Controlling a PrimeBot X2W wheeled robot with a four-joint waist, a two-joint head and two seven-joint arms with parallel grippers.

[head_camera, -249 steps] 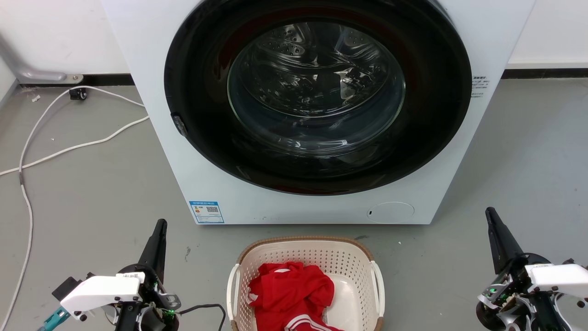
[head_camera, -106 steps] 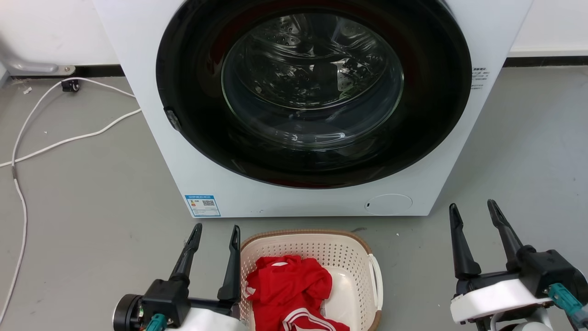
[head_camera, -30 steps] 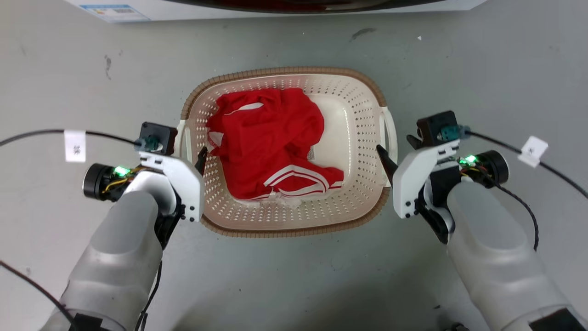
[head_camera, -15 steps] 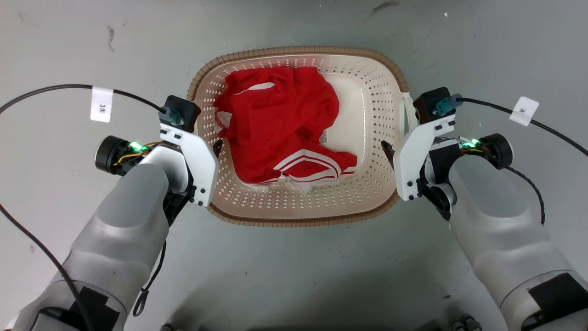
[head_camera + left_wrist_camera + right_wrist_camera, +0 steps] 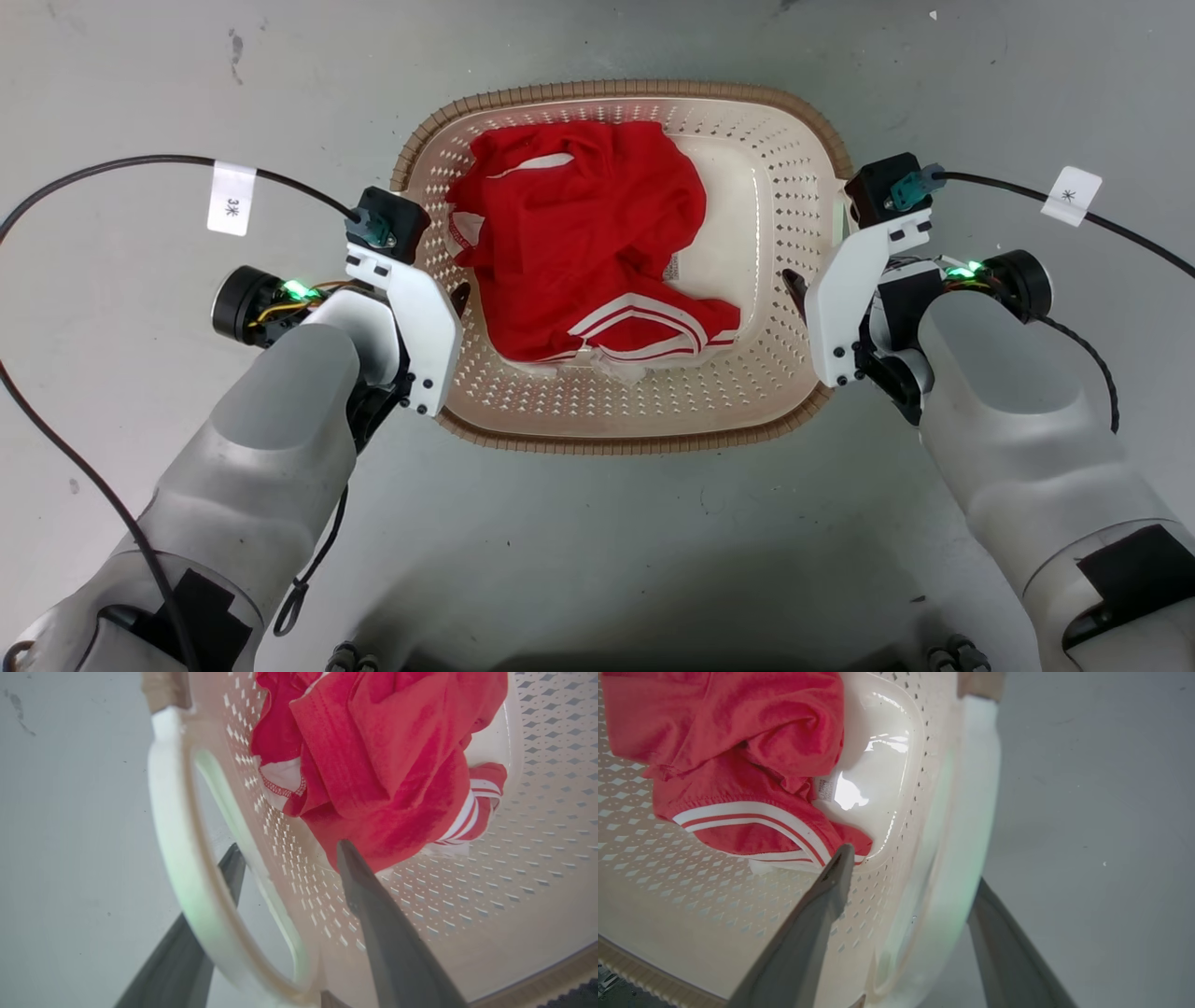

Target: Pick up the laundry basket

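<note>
The blurred basket handle [image 5: 169, 826] partly hides the left hand [image 5: 288, 844]'s finger [image 5: 161, 975].

the head view is bright, lit evenly from above by soft, diffuse light, and sharp across the frame. a broad soft shadow darkens the floor [image 5: 597, 523] at the bottom middle. small green lights [image 5: 297, 287] glow at both wrists.

in the left wrist view the near white handle [image 5: 175, 849] and the fingers of the left hand [image 5: 289, 844] are blurred. the handle carries a green tint, and the red cloth [image 5: 387, 756] looks slightly soft.

in the right wrist view glare whitens the glossy bottom of the laundry basket [image 5: 859, 779]. the fingers of the right hand [image 5: 914, 864] are out of focus, and the rim curves at the lower left corner.
</note>
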